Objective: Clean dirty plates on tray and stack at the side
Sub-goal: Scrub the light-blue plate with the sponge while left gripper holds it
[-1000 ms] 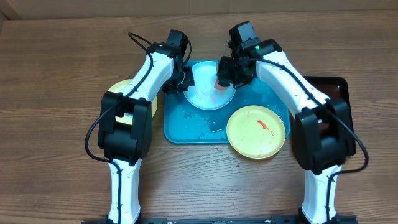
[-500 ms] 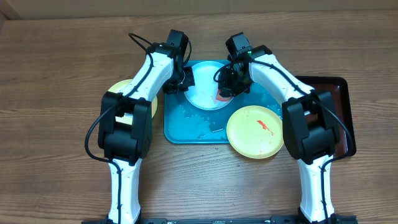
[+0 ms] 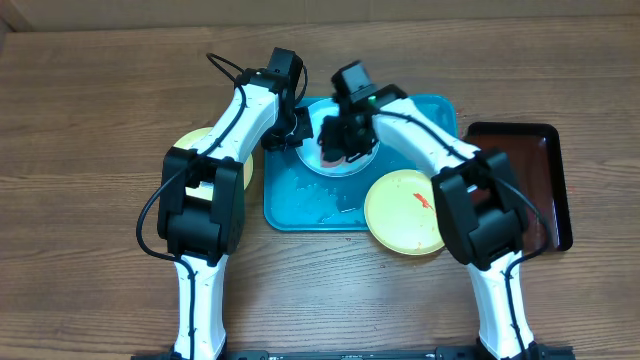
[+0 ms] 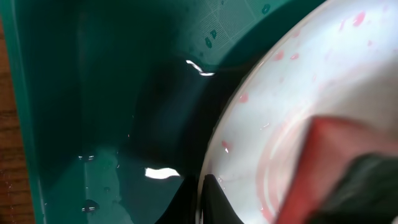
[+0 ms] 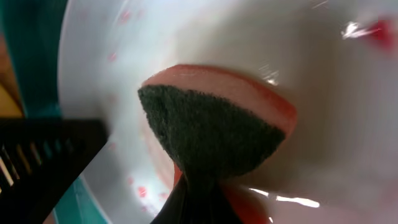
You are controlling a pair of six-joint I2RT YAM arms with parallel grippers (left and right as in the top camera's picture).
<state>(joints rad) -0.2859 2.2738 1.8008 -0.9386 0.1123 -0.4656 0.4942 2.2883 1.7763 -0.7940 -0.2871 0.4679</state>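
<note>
Right wrist: the right gripper point(image 5: 194, 196) squeezes a sponge point(image 5: 211, 127) onto the white plate point(image 5: 354, 130) under it; the left gripper point(image 4: 201, 200) pinches its rim.

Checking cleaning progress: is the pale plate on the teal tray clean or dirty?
Dirty: pink-red spots and streaks show on the plate around the sponge pressed against it.

The table point(image 3: 90, 110) is wood with a clear grain, and its surface is matt and dull. The tray point(image 3: 290, 205) looks like smooth teal plastic, glossy and wet, with bright reflections and water drops. The pale plate point(image 5: 348, 143) is smooth, shiny plastic with thin red smears. The sponge point(image 5: 214, 124) has a soft pink foam layer and a dark green, rough, fibrous side. The yellow plate point(image 3: 395, 220) looks smooth and less shiny.
</note>
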